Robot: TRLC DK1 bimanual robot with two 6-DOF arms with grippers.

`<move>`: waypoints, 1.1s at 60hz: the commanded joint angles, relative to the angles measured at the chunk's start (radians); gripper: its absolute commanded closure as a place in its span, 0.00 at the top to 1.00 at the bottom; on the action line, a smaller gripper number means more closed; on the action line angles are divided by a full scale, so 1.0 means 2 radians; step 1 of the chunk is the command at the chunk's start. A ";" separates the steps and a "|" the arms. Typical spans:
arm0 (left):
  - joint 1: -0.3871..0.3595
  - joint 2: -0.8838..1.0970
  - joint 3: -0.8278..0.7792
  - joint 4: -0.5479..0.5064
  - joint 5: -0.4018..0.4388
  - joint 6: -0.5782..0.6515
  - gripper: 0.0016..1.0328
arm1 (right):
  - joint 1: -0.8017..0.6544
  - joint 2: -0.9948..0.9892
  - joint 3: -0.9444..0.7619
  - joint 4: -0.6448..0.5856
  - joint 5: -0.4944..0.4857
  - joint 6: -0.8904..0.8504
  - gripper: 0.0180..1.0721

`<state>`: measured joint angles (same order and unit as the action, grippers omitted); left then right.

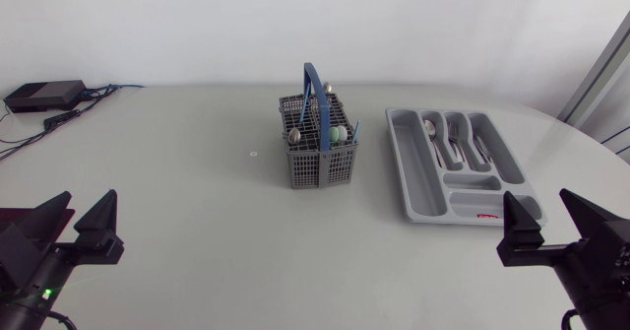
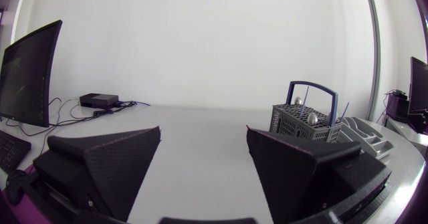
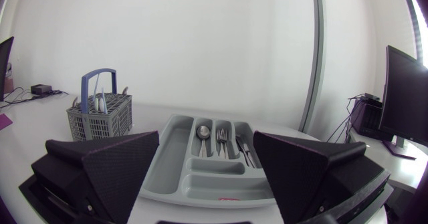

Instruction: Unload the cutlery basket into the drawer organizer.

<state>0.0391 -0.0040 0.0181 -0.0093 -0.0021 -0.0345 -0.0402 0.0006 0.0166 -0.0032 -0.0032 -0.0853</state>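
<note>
A: State of left gripper [image 1: 84, 212] and right gripper [image 1: 538, 212]?
B: Both wide open, holding nothing
A: And the basket [image 1: 317, 138]?
B: Well ahead of left gripper, cutlery [image 1: 293, 133] inside; organizer [image 1: 409, 167] just ahead of right gripper

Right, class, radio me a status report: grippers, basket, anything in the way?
Left gripper open, right gripper open, both empty. Basket mid-table, cutlery inside; organizer beside it holds a spoon and fork. Path between looks clear.

Grey plastic cutlery basket with blue handle [image 1: 317, 145] mid white table [image 1: 177, 202], utensils [image 1: 293, 134] standing inside. Grey plastic drawer organizer [image 1: 411, 167] right of it, by right edge, steel cutlery [image 1: 455, 141] in rear slots.
</note>
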 commanded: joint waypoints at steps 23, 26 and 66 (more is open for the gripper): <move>-0.001 -0.004 -0.008 0.001 0.000 -0.015 0.96 | 0.005 -0.003 -0.009 0.000 -0.001 0.011 0.96; -0.001 -0.005 -0.009 0.002 0.000 -0.015 0.96 | 0.005 -0.003 -0.009 0.001 -0.001 0.010 0.97; -0.019 0.205 0.166 -0.027 0.000 0.000 0.96 | 0.094 0.156 0.070 0.081 0.039 0.006 0.96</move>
<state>0.0208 0.3328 0.2932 -0.0555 -0.0021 -0.0265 0.1265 0.2314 0.1017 0.1272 0.0620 -0.0856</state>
